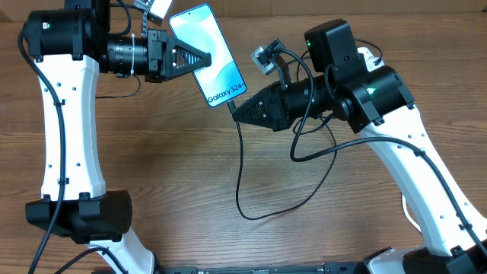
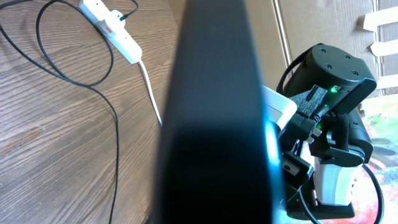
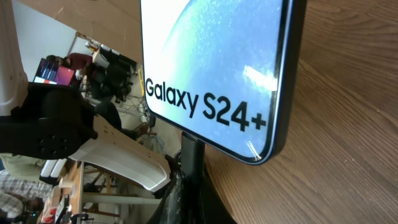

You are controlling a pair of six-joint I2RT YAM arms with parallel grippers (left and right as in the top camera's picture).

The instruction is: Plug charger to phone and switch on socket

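Plug-in step right now: your left gripper (image 1: 199, 58) is clamped on the phone (image 1: 202, 34), and your right gripper (image 1: 237, 113) pinches the charger (image 1: 240, 175) by its connector tip, right at the phone's bottom edge. I can't tell if it's seated, so you probably want a straight push in, then the switch on the socket (image 2: 115, 30) by your right arm. Count: one phone, one charger, one socket.
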